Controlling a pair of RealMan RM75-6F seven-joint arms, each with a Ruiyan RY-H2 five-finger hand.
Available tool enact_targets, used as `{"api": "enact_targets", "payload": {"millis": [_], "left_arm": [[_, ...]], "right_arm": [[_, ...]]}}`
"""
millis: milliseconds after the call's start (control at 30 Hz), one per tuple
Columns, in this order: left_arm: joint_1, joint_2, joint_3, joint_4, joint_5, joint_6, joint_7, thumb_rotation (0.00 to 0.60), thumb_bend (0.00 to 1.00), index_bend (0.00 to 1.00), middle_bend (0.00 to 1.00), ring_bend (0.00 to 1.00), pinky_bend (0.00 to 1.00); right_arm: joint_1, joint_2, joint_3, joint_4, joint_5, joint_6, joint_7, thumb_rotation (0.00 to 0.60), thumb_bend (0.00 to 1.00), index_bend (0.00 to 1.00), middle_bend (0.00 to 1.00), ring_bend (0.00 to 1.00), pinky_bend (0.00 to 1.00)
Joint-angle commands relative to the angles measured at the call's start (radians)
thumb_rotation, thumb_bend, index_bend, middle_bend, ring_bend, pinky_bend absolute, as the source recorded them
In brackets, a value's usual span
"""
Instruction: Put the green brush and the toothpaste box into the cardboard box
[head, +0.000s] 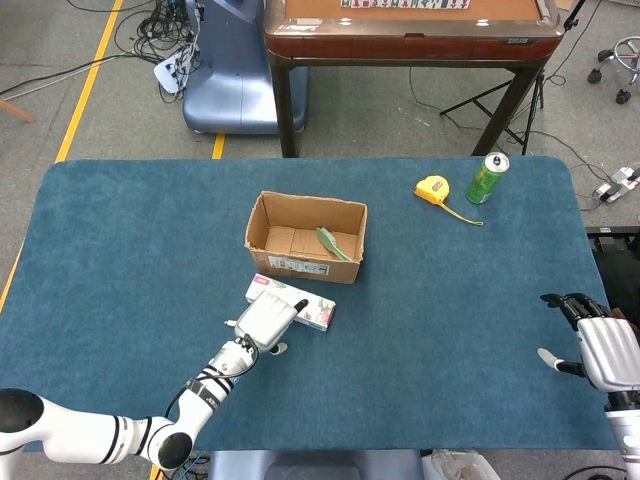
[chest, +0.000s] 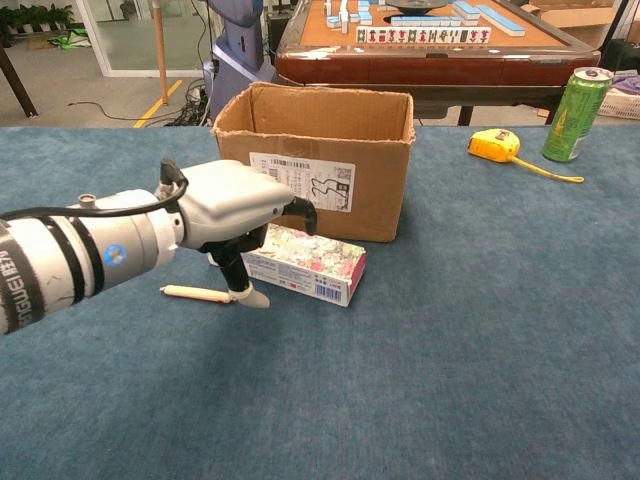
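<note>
The toothpaste box (head: 312, 307) (chest: 318, 264) lies flat on the blue table, just in front of the cardboard box (head: 288, 240) (chest: 330, 190). My left hand (head: 264, 319) (chest: 232, 200) has come down over the box's left end and hides it. Its thumb (chest: 246, 295) is on the near side and a finger (chest: 304, 213) curls over the far side, with the fingers still apart. The green brush (head: 333, 243) lies inside the cardboard box, seen only from the head view. My right hand (head: 605, 352) hangs at the table's right edge, fingers apart and empty.
A thin cream stick (chest: 197, 293) lies on the cloth beside my left thumb. A yellow tape measure (head: 432, 188) (chest: 495, 146) and a green can (head: 487, 178) (chest: 574, 113) stand at the back right. A wooden mahjong table (chest: 420, 45) is behind.
</note>
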Motion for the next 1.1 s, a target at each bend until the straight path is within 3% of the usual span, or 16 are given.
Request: {"api": "enact_targets", "payload": {"millis": [33,1100], "left_arm": [[-0.011,-0.024,-0.01,0.039,-0.017,-0.012,0.002,0.6,0.09,0.24,1.0,1.0,1.0],[-0.09,-0.151,-0.043,0.259,-0.092,-0.079,0.07,0.6,0.09,0.19,1.0,1.0,1.0]], "right_arm": [[0.001,0.0,0.0,0.0,0.001,-0.002,0.0,0.6,0.0,0.27,0.33,0.22,0.38],[0.001,0.007,0.0,0.0,-0.001,-0.007,0.016,0.6,0.0,0.27,0.33,0.22,0.38]]}}
